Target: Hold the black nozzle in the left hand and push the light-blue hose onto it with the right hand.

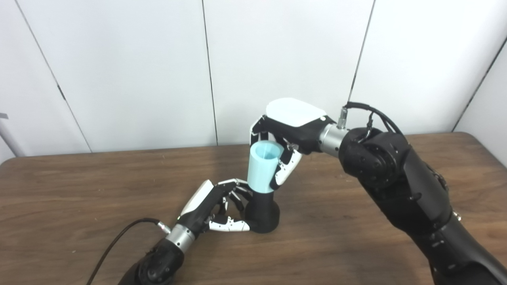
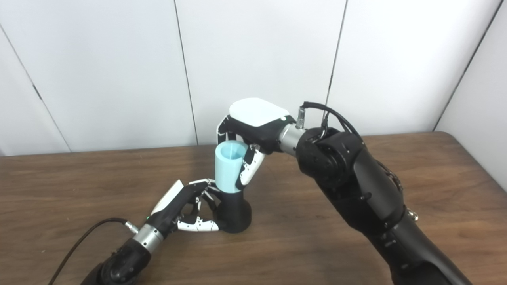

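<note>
The short hose piece (image 1: 263,168) is a plain pale light blue, and the flared plastic nozzle (image 1: 262,213) beneath it is solid matte black. Both robot hands, left (image 1: 214,208) and right (image 1: 285,130), wear glossy white shells over black fingers with white pads, silver metal wrist rings and black arms. The wooden table (image 1: 79,206) is dark brown with streaky horizontal grain, and the wall panels (image 1: 130,71) behind are plain white with thin dark seams.
</note>
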Tool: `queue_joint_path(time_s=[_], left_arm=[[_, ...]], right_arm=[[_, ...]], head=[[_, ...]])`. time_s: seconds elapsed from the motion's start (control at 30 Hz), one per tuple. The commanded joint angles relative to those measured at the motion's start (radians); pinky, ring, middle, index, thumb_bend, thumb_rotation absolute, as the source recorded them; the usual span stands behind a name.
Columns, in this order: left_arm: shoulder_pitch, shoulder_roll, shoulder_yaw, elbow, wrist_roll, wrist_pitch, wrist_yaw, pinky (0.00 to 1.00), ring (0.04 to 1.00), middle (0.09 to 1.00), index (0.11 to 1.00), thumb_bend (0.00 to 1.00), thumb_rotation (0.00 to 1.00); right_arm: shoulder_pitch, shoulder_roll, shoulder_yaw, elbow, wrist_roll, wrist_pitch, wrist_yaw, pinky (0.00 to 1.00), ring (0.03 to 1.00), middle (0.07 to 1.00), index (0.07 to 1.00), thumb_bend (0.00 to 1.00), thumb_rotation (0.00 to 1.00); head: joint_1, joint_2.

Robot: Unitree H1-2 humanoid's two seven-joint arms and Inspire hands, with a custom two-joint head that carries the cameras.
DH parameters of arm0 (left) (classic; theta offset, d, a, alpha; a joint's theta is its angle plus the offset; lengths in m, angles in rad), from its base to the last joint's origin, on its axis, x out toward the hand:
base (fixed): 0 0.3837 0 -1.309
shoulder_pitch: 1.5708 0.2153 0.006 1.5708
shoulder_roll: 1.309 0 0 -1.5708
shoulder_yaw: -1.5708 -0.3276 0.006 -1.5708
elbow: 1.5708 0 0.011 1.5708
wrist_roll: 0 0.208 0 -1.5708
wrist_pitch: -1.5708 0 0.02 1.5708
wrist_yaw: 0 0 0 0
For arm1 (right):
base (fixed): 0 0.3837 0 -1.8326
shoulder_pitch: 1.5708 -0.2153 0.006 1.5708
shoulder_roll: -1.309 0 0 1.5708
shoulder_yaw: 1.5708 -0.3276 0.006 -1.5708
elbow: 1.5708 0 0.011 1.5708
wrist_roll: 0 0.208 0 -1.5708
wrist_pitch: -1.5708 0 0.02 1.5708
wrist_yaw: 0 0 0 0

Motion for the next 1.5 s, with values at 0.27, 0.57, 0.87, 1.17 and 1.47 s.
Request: queue_joint_path(time_s=[0.27, 0.57, 0.87, 1.17, 1.47], left_arm=[[0.075, 0.008, -0.035, 0.046, 0.034, 0.085, -0.080, 0.38, 0.484, 0.615, 0.620, 0.87, 0.31], [0.077, 0.008, -0.036, 0.044, 0.036, 0.089, -0.080, 0.38, 0.484, 0.615, 0.620, 0.87, 0.31], [0.077, 0.008, -0.037, 0.039, 0.038, 0.092, -0.080, 0.38, 0.484, 0.615, 0.620, 0.87, 0.31], [0.077, 0.010, -0.037, 0.041, 0.038, 0.088, -0.081, 0.38, 0.484, 0.615, 0.620, 0.87, 0.31], [0.077, 0.011, -0.035, 0.047, 0.033, 0.090, -0.085, 0.38, 0.484, 0.615, 0.620, 0.87, 0.31]], right_arm=[[-0.024, -0.012, 0.006, -0.029, -0.028, 0.002, 0.016, 0.13, 0.216, 0.471, 0.483, 0.53, 0.00], [-0.035, -0.014, 0.038, -0.058, -0.099, -0.022, 0.029, 0.14, 0.230, 0.471, 0.483, 0.53, 0.00], [-0.032, -0.010, 0.047, -0.078, -0.138, -0.082, 0.014, 0.11, 0.195, 0.470, 0.479, 0.53, 0.00], [-0.038, -0.007, 0.017, -0.049, -0.109, -0.104, 0.016, 0.10, 0.190, 0.470, 0.482, 0.53, 0.00], [-0.044, -0.002, 0.004, -0.062, -0.105, -0.080, 0.037, 0.12, 0.209, 0.471, 0.483, 0.53, 0.00]], head=[[-0.001, 0.004], [-0.003, 0.005], [-0.001, 0.006], [-0.002, 0.007], [-0.004, 0.009]])
